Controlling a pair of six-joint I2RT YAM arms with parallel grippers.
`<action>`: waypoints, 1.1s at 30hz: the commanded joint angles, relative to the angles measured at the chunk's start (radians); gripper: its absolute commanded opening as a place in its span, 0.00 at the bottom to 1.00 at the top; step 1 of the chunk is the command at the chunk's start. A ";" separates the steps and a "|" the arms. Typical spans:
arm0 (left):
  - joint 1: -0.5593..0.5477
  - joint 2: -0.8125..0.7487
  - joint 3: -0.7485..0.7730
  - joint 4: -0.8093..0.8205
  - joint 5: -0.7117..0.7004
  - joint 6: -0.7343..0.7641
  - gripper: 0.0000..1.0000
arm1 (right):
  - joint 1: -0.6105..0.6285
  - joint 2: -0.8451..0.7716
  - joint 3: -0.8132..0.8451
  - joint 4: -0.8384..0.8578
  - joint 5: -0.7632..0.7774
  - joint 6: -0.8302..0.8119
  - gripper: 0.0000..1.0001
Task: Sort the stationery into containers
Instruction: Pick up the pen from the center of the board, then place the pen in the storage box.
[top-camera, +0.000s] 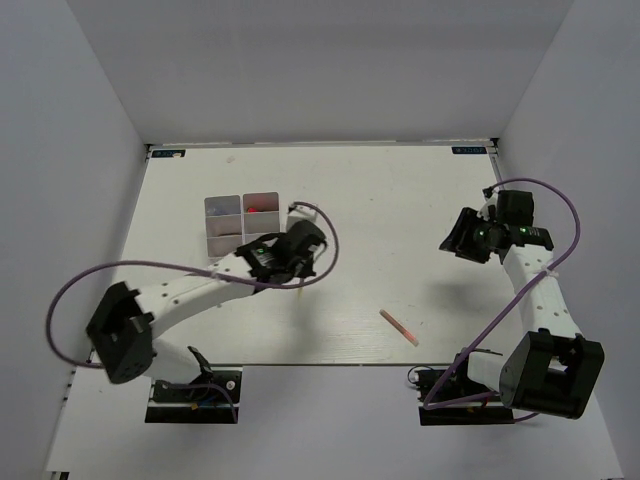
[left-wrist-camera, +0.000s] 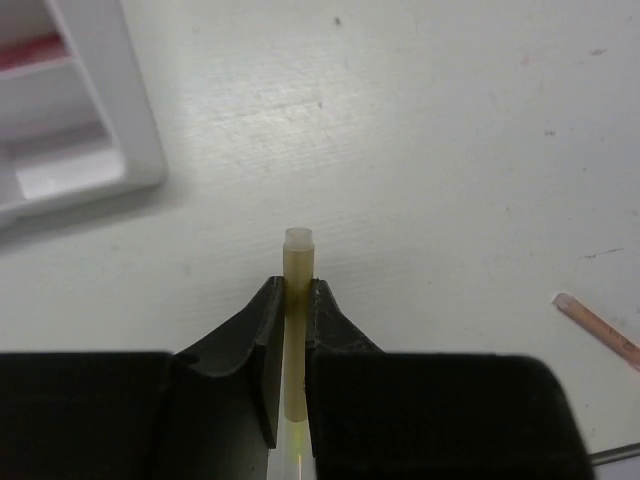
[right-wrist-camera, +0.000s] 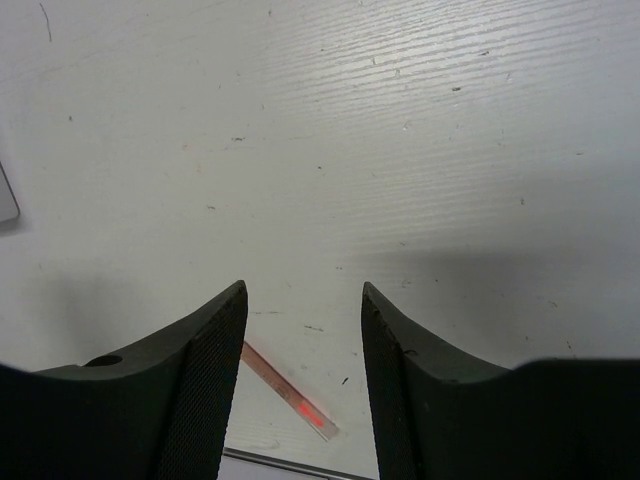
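Observation:
My left gripper (top-camera: 300, 275) (left-wrist-camera: 296, 290) is shut on a thin yellowish pencil (left-wrist-camera: 297, 300), held above the table just right of the white compartment tray (top-camera: 222, 238) (left-wrist-camera: 130, 130). The pencil's tip (top-camera: 299, 291) sticks out past the fingers. A pinkish pencil (top-camera: 399, 327) lies on the table near the front; it also shows in the left wrist view (left-wrist-camera: 598, 328) and the right wrist view (right-wrist-camera: 288, 397). My right gripper (top-camera: 452, 236) (right-wrist-camera: 304, 330) is open and empty, raised at the right side, far above that pencil. A red item (top-camera: 253, 209) lies in a far compartment of the tray.
The tray stands at the back left of the white table (top-camera: 400, 210). White walls close in the table on three sides. The table's near edge (top-camera: 330, 364) runs just in front of the pinkish pencil.

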 joint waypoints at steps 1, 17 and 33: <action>0.098 -0.137 -0.112 0.181 0.170 0.190 0.01 | -0.006 -0.020 -0.009 0.027 -0.025 0.009 0.53; 0.627 -0.129 -0.059 0.300 1.049 0.694 0.01 | -0.008 -0.011 -0.028 0.050 -0.028 0.003 0.53; 0.805 -0.057 -0.251 0.839 1.435 0.715 0.01 | -0.008 0.010 -0.028 0.060 -0.022 -0.002 0.53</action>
